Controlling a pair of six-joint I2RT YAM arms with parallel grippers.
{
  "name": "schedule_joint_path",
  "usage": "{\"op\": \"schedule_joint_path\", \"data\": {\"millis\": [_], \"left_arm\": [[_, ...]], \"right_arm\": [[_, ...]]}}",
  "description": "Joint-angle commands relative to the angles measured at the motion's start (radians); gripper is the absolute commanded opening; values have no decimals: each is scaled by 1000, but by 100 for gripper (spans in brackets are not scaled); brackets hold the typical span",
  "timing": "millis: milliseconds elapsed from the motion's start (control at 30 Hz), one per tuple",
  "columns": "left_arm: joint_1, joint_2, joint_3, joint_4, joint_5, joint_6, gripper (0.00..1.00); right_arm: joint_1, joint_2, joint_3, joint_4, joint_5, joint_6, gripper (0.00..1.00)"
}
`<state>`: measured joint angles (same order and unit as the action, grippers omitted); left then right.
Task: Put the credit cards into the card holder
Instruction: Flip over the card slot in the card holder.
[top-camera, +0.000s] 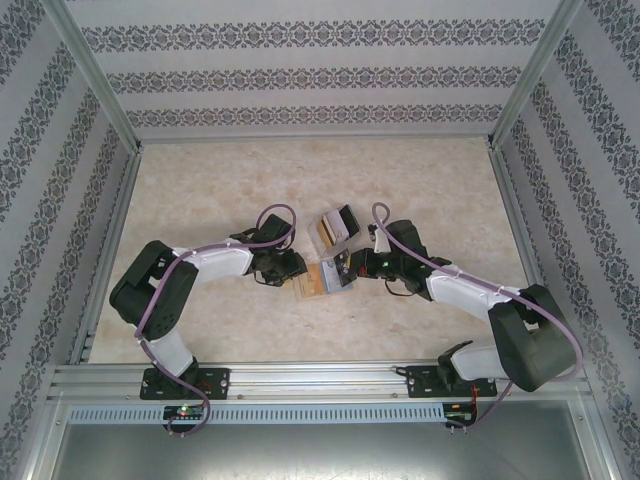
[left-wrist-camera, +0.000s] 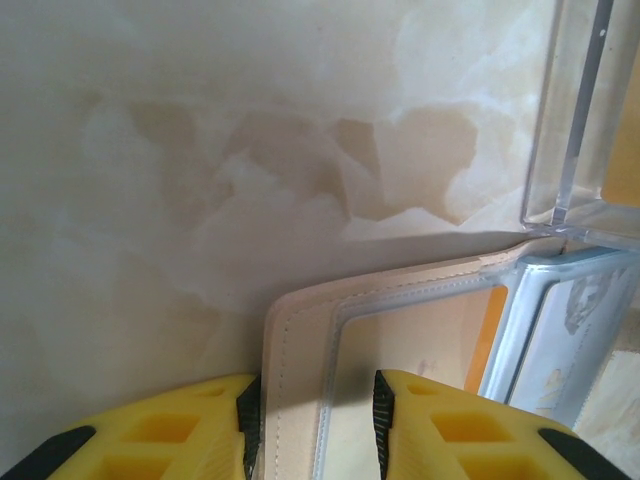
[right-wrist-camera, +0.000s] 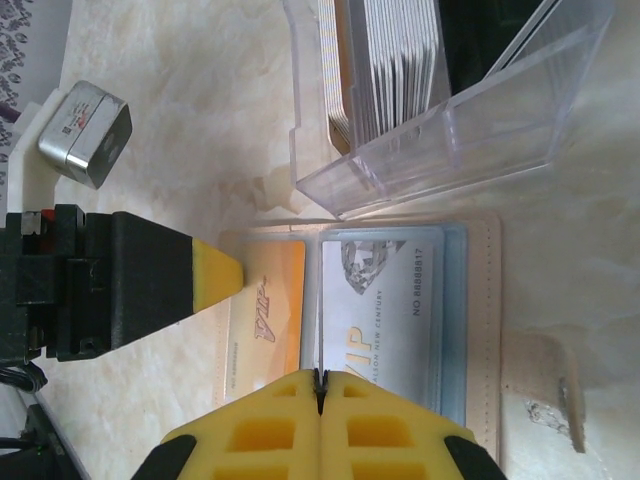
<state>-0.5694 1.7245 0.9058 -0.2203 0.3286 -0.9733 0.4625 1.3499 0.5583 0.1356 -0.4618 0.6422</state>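
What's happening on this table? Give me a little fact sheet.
Card holder: open flat, orange card and white card inside
Clear box: next to it, stack of cards inside
Left gripper: jaws apart, straddling the card holder's tan edge
Right gripper: shut, above the white card

Top camera looks steeply down from above and behind — both wrist cameras sit close over the card holder (right-wrist-camera: 487, 330).

Tan card holder (right-wrist-camera: 487, 330) open flat, orange card (right-wrist-camera: 268, 320) & white VIP card (right-wrist-camera: 385, 320) in sleeves, spare cards (right-wrist-camera: 390, 70) upright nearby.
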Motion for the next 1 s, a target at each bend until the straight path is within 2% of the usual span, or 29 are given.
{"op": "schedule_joint_path", "data": {"millis": [0, 167, 233, 500, 700, 967], "left_arm": [[-39, 93, 6, 130, 38, 5, 37], [-41, 89, 4, 115, 28, 5, 37], [-41, 86, 1, 111, 25, 2, 37], [-41, 89, 4, 107, 26, 4, 37], [-40, 89, 9, 98, 23, 6, 37], [-41, 96, 16, 97, 26, 7, 37]], "right_arm": [[14, 11, 32, 18, -9, 10, 4], [13, -15, 20, -73, 160, -50, 4], [8, -14, 19, -74, 179, -75, 4], [2, 68, 25, -39, 141, -94, 4], [-6, 37, 32, -72, 173, -147, 4], [-36, 39, 25, -67, 121, -168, 3]]}}
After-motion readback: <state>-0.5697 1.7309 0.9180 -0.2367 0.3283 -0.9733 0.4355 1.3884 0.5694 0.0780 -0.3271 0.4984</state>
